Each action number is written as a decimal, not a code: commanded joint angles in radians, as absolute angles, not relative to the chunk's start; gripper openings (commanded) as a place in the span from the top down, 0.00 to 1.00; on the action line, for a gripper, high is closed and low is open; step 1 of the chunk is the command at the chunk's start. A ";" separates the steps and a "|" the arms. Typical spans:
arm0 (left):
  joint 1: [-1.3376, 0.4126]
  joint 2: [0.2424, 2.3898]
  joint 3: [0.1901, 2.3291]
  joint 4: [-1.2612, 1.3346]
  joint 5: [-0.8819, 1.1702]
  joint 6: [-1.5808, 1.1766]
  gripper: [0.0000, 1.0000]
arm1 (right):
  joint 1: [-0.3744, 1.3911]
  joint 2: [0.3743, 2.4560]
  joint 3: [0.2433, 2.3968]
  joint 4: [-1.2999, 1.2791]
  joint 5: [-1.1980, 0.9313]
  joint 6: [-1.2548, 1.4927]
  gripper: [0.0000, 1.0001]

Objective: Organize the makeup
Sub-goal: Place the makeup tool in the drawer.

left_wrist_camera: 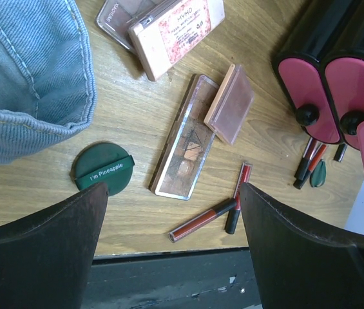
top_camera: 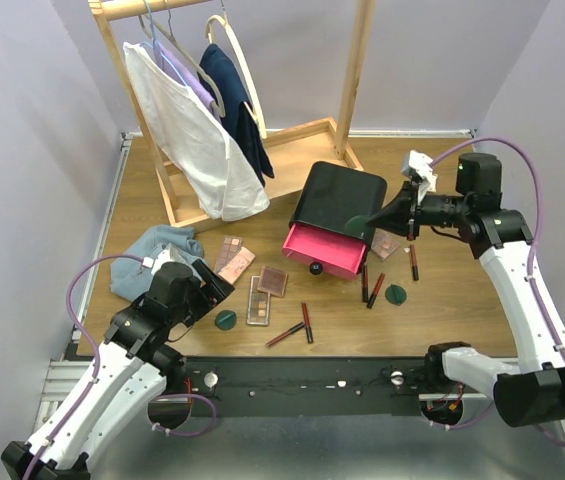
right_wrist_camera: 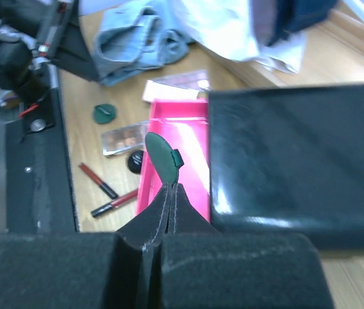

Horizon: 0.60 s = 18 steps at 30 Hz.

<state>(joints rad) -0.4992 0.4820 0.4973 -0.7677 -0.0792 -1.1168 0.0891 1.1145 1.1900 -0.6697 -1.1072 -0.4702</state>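
A green powder puff is clamped edge-on in the right gripper (right_wrist_camera: 170, 188), over the open pink drawer (right_wrist_camera: 191, 138) of the box (right_wrist_camera: 291, 154). The left gripper (left_wrist_camera: 172, 193) is held wide apart above a second powder puff and a palette (left_wrist_camera: 185, 145) on the table (left_wrist_camera: 136, 116).

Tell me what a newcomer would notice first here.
Jaws of the right arm pinch a green powder puff above the open pink drawer of the black box at the centre. Nearer the left arm, palettes and lip tubes lie scattered on the table, and clothes hang on a rack at the back.
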 commanded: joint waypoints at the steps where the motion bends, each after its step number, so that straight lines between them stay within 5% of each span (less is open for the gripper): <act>1: -0.495 0.463 0.485 -0.793 -0.118 -1.131 0.09 | 0.196 1.144 1.193 -0.655 -1.066 -0.497 0.99; 18: -0.495 0.423 0.479 -0.821 -0.141 -1.157 0.09 | 0.472 1.321 1.315 -0.673 -0.801 -0.689 0.99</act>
